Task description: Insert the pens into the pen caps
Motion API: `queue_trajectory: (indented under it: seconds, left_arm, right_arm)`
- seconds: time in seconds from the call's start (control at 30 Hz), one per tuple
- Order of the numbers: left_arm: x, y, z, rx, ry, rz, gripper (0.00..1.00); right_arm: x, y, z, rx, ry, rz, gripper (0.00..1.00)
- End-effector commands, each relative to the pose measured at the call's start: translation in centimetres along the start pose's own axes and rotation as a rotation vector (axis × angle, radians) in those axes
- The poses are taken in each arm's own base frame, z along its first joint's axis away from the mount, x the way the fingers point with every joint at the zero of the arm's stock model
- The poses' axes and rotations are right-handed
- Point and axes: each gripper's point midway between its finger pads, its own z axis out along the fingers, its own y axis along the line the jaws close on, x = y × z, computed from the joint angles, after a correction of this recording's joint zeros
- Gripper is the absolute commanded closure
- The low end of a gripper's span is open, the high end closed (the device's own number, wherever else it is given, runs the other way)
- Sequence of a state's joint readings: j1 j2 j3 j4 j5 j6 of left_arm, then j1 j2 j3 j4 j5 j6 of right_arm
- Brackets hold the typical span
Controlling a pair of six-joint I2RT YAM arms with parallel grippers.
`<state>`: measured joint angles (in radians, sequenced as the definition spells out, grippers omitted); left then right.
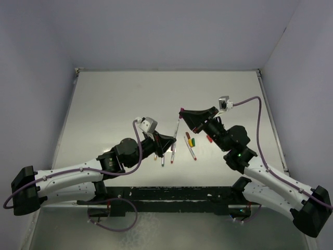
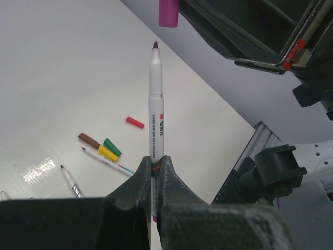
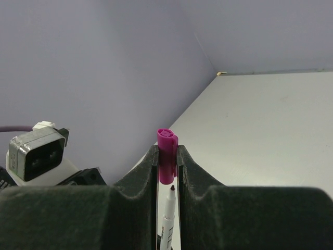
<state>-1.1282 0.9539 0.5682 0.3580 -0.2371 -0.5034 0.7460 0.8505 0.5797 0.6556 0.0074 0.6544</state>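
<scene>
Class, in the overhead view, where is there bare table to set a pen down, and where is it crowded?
Bare: the far half of the table below the back wall, and the left strip beside the rail. Crowded: the middle, where loose pens and caps lie close by the left pincer and right pincer.

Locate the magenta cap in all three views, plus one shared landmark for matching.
Top external: magenta cap at picture centre, at the tip of the right claw.
Left wrist: top edge, just right of centre, cut off by the frame.
Right wrist: centre, pinched between the claw's fingers.
Shared landmark: the pen held in the left claw, its tip pointing at the cap, not yet in.
</scene>
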Motion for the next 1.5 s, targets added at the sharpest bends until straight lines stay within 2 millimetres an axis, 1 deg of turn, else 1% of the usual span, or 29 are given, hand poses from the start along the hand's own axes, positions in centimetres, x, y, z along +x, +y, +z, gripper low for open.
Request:
queue_trajectory:
  seconds: [0.0, 0.2, 0.43, 0.63, 0.93, 1.07, 1.2, 1.33, 1.47]
  left_arm:
    - [-1.8, -0.8, 0.1, 0.028, -0.066, 0.004, 1.00]
    - [-1.9, -0.9, -0.1, 0.032, -0.069, 0.003, 1.00]
    - [-1.8, -0.4, -0.1, 0.013, -0.068, 0.003, 1.00]
    - [-2.1, -0.3, -0.1, 0.004, -0.082, 0.002, 1.00]
    - [-2.3, -0.6, 0.2, 0.013, -0.090, 0.002, 1.00]
    - [-2.7, -0.7, 0.3, 0.017, -0.101, 0.003, 1.00]
    - [-3.3, -0.7, 0.2, 0.011, -0.121, 0.007, 1.00]
    - [-4.1, -0.7, 0.2, 0.004, -0.152, 0.012, 1.00]
    - [-5.9, -1.2, 0.1, 0.013, -0.207, 0.027, 1.00]
  right_arm:
    - [-0.8, 1.1, 0.2, -0.052, -0.037, 0.015, 1.00]
    - [-0.3, 0.8, 0.3, -0.044, -0.025, 0.012, 1.00]
    - [-0.1, 0.9, 0.2, -0.050, -0.018, 0.017, 1.00]
    - [0.2, 0.9, 0.1, -0.050, -0.003, 0.021, 1.00]
    - [2.4, 0.5, 0.2, -0.067, 0.045, 0.066, 1.00]
    - [2.9, 0.5, 0.4, -0.070, 0.058, 0.069, 1.00]
    - [3.5, 0.5, 0.3, -0.074, 0.080, 0.072, 1.00]
    - [4.8, 0.7, 0.2, -0.093, 0.133, 0.074, 1.00]
    - [6.5, 0.9, 0.0, -0.118, 0.206, 0.081, 1.00]
